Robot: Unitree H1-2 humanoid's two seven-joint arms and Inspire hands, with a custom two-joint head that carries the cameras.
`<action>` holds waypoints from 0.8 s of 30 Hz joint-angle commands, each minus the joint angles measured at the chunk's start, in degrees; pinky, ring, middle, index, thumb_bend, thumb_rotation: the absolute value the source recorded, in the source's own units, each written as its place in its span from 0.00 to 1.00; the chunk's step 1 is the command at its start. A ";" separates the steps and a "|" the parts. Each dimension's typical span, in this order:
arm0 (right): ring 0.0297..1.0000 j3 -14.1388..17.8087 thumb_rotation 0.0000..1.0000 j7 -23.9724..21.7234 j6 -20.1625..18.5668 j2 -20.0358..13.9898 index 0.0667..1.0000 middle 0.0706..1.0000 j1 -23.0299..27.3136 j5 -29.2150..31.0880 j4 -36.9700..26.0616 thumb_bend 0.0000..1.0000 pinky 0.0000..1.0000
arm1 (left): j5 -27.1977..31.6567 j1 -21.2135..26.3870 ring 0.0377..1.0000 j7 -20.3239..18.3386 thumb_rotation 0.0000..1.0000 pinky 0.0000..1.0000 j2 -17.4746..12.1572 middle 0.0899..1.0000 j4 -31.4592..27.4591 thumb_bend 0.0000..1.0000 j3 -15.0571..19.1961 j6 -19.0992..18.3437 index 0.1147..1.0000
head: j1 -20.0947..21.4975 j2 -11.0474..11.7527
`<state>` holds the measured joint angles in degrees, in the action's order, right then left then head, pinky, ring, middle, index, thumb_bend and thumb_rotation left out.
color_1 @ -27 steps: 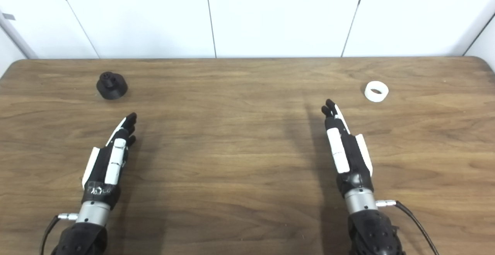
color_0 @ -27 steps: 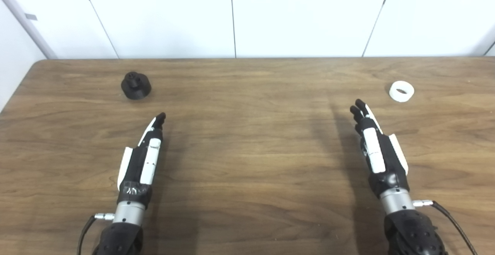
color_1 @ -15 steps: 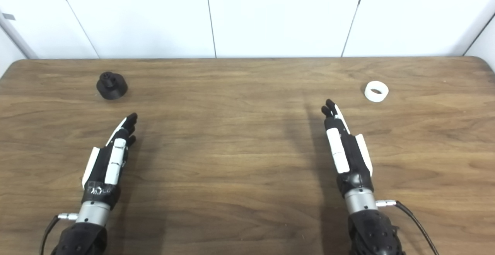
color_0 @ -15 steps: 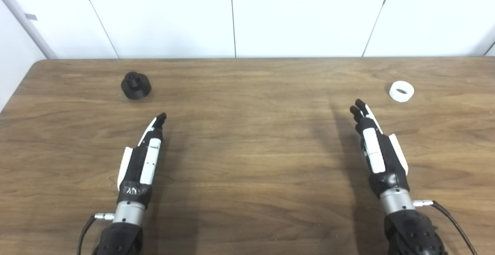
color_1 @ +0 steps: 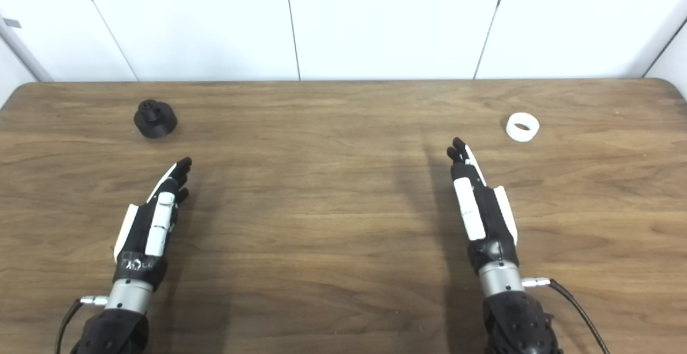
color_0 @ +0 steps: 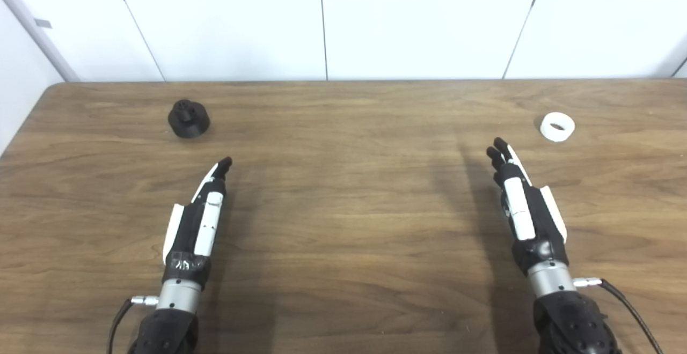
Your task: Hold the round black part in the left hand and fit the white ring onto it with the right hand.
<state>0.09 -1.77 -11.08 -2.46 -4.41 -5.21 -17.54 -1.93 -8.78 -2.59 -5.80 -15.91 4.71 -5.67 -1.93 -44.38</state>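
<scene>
two hands hover over the wooden table (color_0: 343, 225), both empty. the left hand (color_0: 198, 214) is stretched flat, fingers straight and pointing forward and a little to the right, holding nothing. the right hand (color_0: 523, 204) is the same, fingers out long and close together, angled a little to the left, nothing in it. the round black part (color_0: 188, 119) sits on the table beyond the left hand's fingertips, near but not touching, a small knob on top. the white ring (color_0: 557, 127) lies flat on the far right side, ahead and to the right of the right hand, apart from it. white wall panels (color_0: 322, 21) stand behind the table's far edge.
</scene>
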 commanded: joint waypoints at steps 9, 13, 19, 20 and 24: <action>0.99 -0.11 1.00 0.42 1.10 0.10 0.96 0.95 1.05 0.00 -1.54 0.60 1.00 | 0.28 0.71 1.00 0.04 0.97 1.00 -0.76 0.98 -0.19 0.50 0.18 0.91 0.94 | 0.01 0.04; 0.98 -0.06 1.00 0.41 1.17 0.07 0.96 0.95 0.97 0.03 -1.32 0.61 1.00 | 0.25 0.58 1.00 -0.04 0.97 1.00 -0.84 0.98 -0.02 0.50 0.13 1.42 0.94 | -1.96 1.36; 0.97 0.68 1.00 -0.12 3.01 -0.91 0.95 0.94 0.15 1.42 0.30 0.60 1.00 | -0.98 0.01 0.99 0.45 0.94 1.00 0.00 0.98 0.70 0.55 -0.80 2.56 0.95 | -7.02 4.47; 0.97 0.84 1.00 -0.20 3.34 -1.05 0.95 0.94 0.13 1.80 0.69 0.61 1.00 | -1.22 -0.12 0.99 0.63 0.94 1.00 0.21 0.97 0.73 0.54 -0.98 2.55 0.94 | -7.54 4.84; 0.97 1.34 1.00 -0.75 5.44 -1.55 0.95 0.94 0.16 3.72 2.55 0.60 1.00 | -2.00 -0.45 1.00 1.25 0.94 1.00 0.79 0.98 1.24 0.52 -1.58 2.97 0.95 | -9.76 6.62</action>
<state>1.07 -2.20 -8.15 -3.64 -4.94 -2.43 -14.53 -3.13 -9.12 -1.77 -5.15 -14.88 3.54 -3.47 -10.99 -38.23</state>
